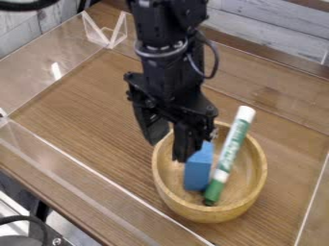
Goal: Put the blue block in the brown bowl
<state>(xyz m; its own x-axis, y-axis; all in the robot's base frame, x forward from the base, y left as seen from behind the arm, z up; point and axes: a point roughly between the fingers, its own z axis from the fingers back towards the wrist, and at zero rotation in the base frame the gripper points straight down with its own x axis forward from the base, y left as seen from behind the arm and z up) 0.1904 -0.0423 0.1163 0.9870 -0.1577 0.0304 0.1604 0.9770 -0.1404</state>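
The blue block (197,169) stands on end inside the brown bowl (252,189), resting against a green-and-white marker (229,154) that leans on the bowl's far rim. My gripper (183,137) hangs just above the bowl's left rim. Its dark fingers are directly over the block's top, and only the block's lower part shows below them. The fingers stand apart with nothing between them.
The bowl sits on a wooden tabletop (77,106) enclosed by low clear plastic walls (38,154). A clear plastic stand (103,34) is at the back left. The table's front edge runs close to the bowl.
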